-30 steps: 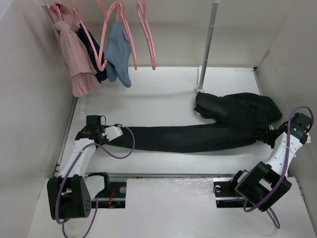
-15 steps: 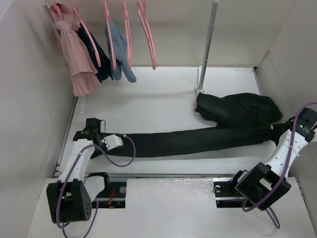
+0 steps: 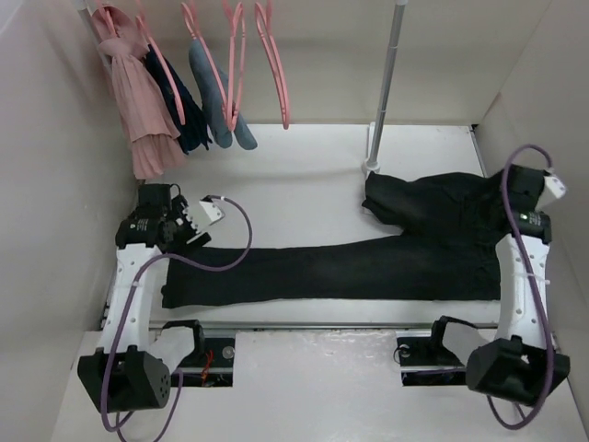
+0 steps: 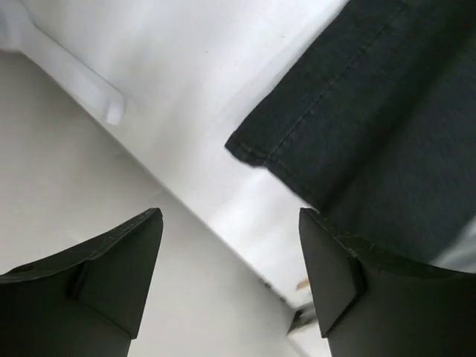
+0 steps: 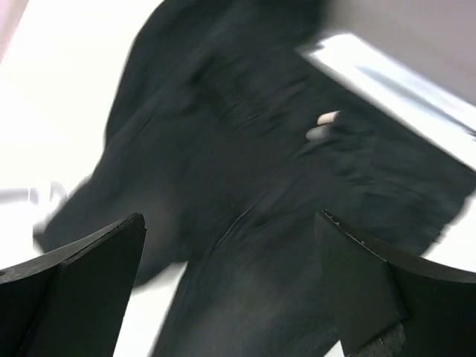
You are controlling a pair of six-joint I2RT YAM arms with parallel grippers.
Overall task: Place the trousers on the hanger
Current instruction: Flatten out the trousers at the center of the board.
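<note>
In the view from above, the trousers point(image 3: 368, 267) lie on the white table point(image 3: 294, 175). The legs are stretched out flat along the near edge, with the hem close to the near left corner. The waist part is bunched up near the right edge, just beside the foot of a metal pole point(image 3: 386, 83). The left gripper point(image 3: 189, 226) hangs above the table near the left edge, just beyond the hem and not touching it. The right gripper point(image 3: 523, 207) is over the right end of the bunched waist. From this view I cannot tell how their fingers stand. Over the far left corner a pink garment point(image 3: 138, 110), a dark navy garment point(image 3: 187, 115) and a blue-grey garment point(image 3: 225, 106) hang on pink hangers. The hanger point(image 3: 280, 87) beside them is bare.

In the left wrist view, the left gripper point(image 4: 230, 216) has its two dark fingers point(image 4: 111, 268) spread apart with nothing between them. The stitched hem of the trousers point(image 4: 357, 126) lies on the table point(image 4: 193, 82) at the upper right, apart from both fingers.

The right wrist view is blurred. The right gripper point(image 5: 229, 217) has its fingers point(image 5: 82, 275) released and wide apart, holding nothing. Below them the crumpled trousers point(image 5: 238, 171) fill the middle, and the table point(image 5: 44, 97) shows at the left.
</note>
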